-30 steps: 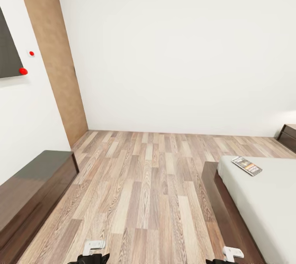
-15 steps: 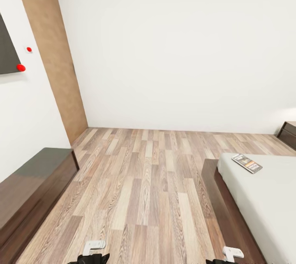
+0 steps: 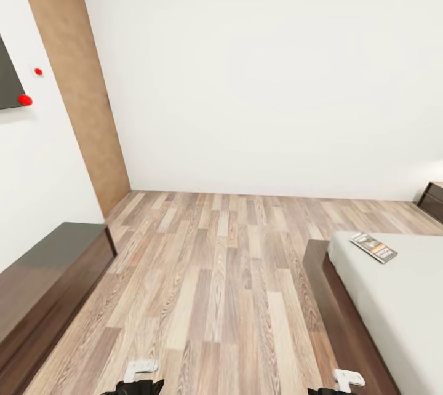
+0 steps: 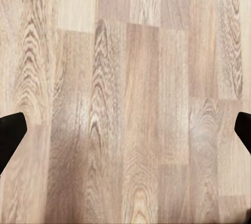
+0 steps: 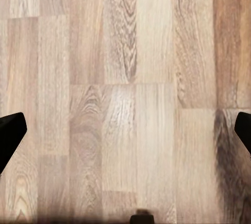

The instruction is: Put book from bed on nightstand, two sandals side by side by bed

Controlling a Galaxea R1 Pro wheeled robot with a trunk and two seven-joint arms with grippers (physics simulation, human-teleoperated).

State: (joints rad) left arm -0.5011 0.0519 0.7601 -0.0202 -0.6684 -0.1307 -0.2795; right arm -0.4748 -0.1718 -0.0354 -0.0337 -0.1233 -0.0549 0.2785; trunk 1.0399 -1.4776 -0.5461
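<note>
The book (image 3: 373, 247) lies flat near the corner of the bed's grey mattress (image 3: 400, 309) at the right of the head view. The bed's dark wood frame (image 3: 323, 296) runs along the floor. A corner of a dark nightstand (image 3: 433, 200) shows at the far right edge, by the back wall. My left gripper (image 4: 125, 135) is open over bare floor planks, its black fingertips (image 4: 10, 135) wide apart with nothing between them. Over the planks too, my right gripper (image 5: 125, 135) hangs open and empty. The two sandals are out of view.
A long low dark wood dresser (image 3: 43, 278) stands along the left wall. A brown door (image 3: 74, 75) is in the far left corner. A dark panel (image 3: 7, 81) with red markers hangs on the left wall. Wood-plank floor (image 3: 215, 272) stretches between dresser and bed.
The whole head view has shifted slightly, so the camera moved: the book sits a little further right, the wall markers further left and up. Nothing in the room has moved.
</note>
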